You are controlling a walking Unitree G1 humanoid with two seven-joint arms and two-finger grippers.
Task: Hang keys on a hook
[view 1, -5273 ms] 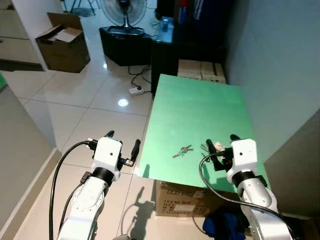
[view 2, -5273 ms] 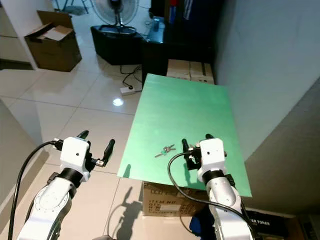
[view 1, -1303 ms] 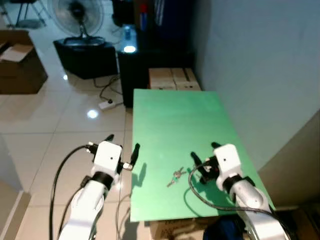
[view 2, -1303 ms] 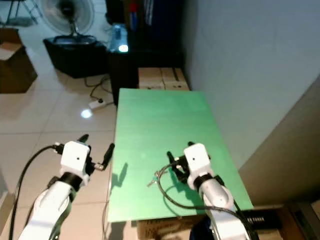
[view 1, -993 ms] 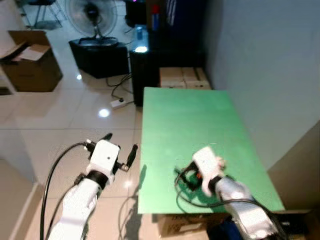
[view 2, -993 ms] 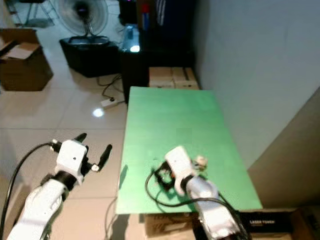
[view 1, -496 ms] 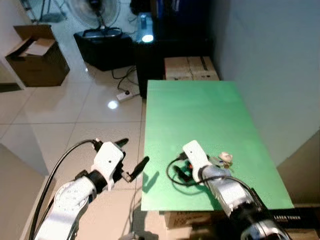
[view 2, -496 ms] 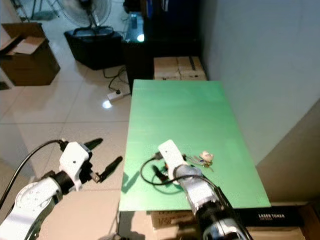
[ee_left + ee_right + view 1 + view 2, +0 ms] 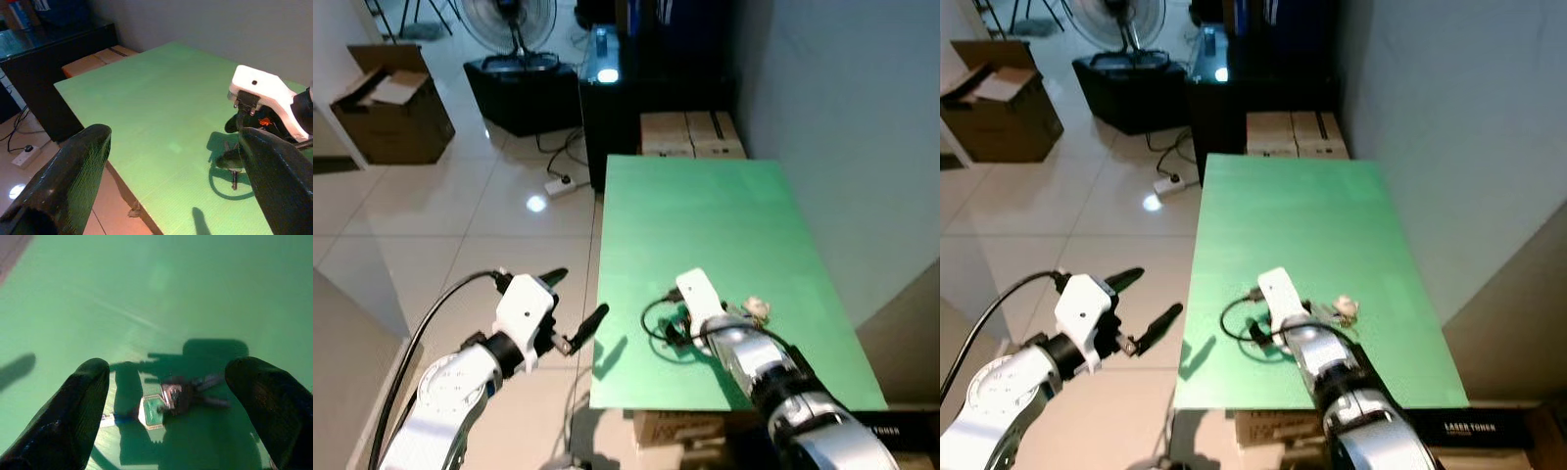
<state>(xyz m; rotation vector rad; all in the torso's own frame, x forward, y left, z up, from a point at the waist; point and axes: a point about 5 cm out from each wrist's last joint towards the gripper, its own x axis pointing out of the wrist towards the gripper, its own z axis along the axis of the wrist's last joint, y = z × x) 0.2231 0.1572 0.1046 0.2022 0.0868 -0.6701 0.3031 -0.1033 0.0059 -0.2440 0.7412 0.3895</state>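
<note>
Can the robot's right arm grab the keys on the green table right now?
Probably yes. The right gripper hangs just above the keys on the green table, its fingers open on either side, with nothing between.

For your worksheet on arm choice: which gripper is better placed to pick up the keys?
Right. The right gripper is open just above the keys on the green table. The left gripper hovers off the table's edge.

table top (image 9: 705, 215): matt green, finely ribbed board
keys (image 9: 188, 394): dull metal, green tag
floor (image 9: 440, 206): glossy pale tiles
box (image 9: 391, 113): brown cardboard
</note>
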